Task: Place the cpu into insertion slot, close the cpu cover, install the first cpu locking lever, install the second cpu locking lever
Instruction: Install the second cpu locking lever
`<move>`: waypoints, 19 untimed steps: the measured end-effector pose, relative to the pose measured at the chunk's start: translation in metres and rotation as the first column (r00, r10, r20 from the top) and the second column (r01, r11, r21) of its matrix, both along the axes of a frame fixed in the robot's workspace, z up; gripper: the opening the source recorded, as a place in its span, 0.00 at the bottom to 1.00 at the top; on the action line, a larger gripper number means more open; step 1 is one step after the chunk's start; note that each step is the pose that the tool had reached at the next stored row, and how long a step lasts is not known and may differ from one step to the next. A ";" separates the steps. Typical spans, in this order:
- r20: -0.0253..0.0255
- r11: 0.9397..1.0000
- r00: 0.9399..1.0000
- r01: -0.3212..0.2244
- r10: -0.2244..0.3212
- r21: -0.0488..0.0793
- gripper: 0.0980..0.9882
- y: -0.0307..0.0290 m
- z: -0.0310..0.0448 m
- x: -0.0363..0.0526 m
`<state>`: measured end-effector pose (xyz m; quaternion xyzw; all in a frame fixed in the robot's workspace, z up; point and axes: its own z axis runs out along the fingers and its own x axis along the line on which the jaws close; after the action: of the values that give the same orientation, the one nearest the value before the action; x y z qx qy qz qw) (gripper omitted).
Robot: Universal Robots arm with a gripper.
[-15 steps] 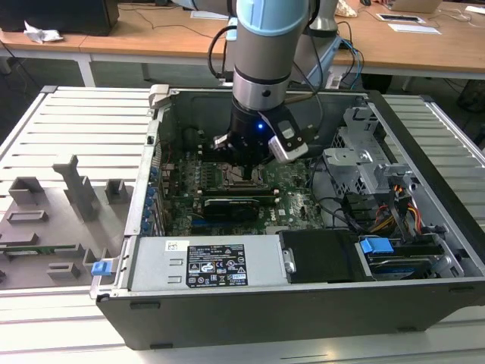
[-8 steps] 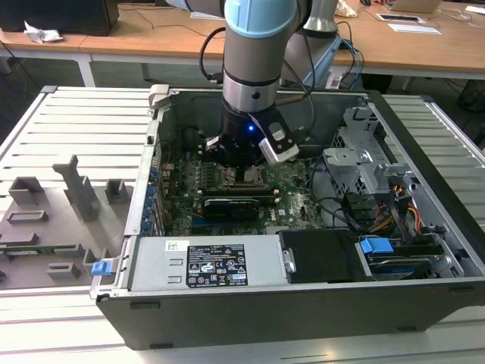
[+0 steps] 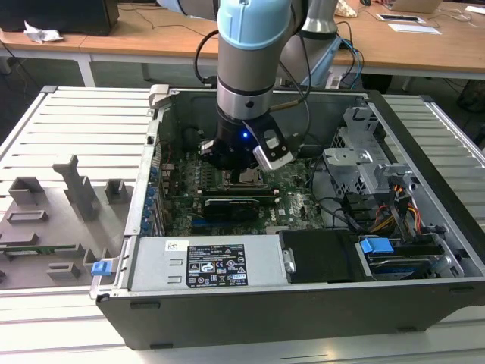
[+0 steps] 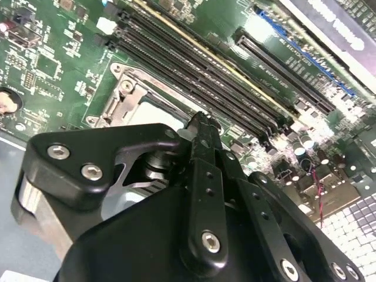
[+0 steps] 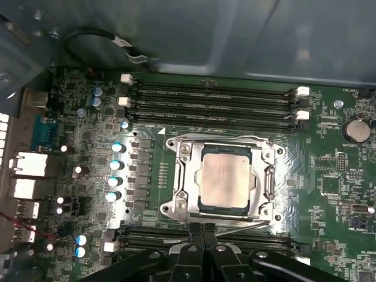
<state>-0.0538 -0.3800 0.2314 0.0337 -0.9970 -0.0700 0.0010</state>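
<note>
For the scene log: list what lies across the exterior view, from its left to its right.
Grey fixture tray → blue clip → power supply → gripper over the cpu → drive cage → blue latch.

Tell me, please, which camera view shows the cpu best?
The first wrist view: the cpu lies in full sight, framed by the silvery cpu cover, with the gripper beside the socket's edge. In the second wrist view the gripper hides most of it. In the exterior view it is small and partly behind the arm.

from high in front we look down into the open computer case [image 3: 424,250]; both wrist views sit close above its motherboard [image 5: 88,176], sharing the insertion slot [image 5: 226,176].
</note>
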 end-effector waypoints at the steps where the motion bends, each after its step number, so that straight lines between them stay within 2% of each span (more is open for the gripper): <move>1: 0.000 1.000 1.000 0.000 0.000 0.003 0.01 -0.0012 -0.0001 -0.0019; 4: 0.000 1.000 1.000 0.000 0.000 0.010 0.01 -0.0027 -0.0016 -0.0063; 8: 0.000 1.000 1.000 0.000 0.000 0.015 0.01 -0.0028 -0.0087 -0.0074; 10: 0.000 1.000 1.000 0.000 0.000 0.026 0.01 -0.0064 -0.0111 -0.0077; 11: 0.000 0.999 1.000 0.000 0.000 0.038 0.01 -0.0086 -0.0111 -0.0089; 13: 0.000 0.999 1.000 0.000 0.000 0.047 0.01 -0.0105 -0.0111 -0.0124; 19: 0.000 0.998 1.000 0.000 0.000 0.055 0.01 -0.0113 -0.0142 -0.0161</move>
<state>-0.0699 -0.3913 0.2172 0.0339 -0.9947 -0.0973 0.0001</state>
